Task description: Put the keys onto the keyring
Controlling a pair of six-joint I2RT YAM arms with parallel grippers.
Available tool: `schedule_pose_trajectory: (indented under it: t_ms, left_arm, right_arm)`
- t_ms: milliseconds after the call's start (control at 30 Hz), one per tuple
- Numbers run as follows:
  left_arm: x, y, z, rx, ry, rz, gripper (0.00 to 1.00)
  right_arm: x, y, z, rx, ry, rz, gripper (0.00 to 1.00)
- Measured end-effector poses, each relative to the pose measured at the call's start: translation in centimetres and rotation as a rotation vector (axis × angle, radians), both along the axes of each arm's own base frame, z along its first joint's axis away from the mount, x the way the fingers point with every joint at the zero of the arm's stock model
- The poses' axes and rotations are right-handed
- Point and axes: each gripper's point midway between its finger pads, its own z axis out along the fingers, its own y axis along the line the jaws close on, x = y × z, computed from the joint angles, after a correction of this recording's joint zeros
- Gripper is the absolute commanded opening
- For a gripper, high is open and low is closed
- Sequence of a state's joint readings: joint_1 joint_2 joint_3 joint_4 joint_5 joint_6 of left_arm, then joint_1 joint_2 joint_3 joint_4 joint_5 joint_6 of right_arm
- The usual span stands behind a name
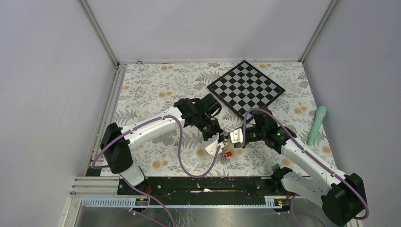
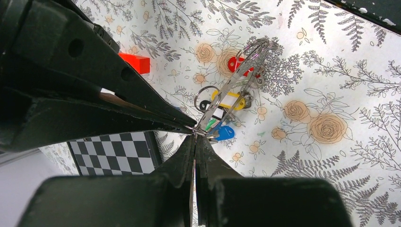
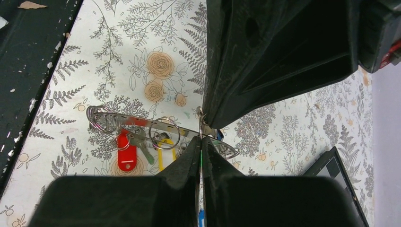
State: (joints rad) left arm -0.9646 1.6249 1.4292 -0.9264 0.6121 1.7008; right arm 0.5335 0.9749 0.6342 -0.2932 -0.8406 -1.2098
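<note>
The keyring is a large thin metal ring seen edge-on, held tilted over the floral cloth; it also shows in the right wrist view. Keys hang from it on small rings, with red, yellow, black and blue tags. My left gripper is shut on the ring's near edge. My right gripper is shut tip to tip against it, with a green tag edge showing beyond its fingers. The two grippers meet at mid-table, above the red tag.
A black-and-white chequered board lies at the back right. A teal cylinder lies at the right. A red oblong block lies on the cloth to the right of the grippers. A black rail runs along the near edge.
</note>
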Motion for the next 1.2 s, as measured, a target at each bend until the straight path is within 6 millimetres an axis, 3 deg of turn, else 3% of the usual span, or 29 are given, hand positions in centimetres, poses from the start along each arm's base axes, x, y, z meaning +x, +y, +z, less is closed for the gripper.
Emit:
schedule_pose_trajectory:
  t_ms: [833,1200]
  left_arm:
    - [0.2,0.4,-0.6,0.018,-0.038,0.009,0.0]
    - [0.9,0.1,-0.4,-0.032,0.015,0.125,0.0]
  right_arm:
    - [0.0,-0.3,0.3,0.039,0.133,-0.054,0.0]
    - [0.3,-0.5,1.0,0.09,0.249,-0.121,0.0]
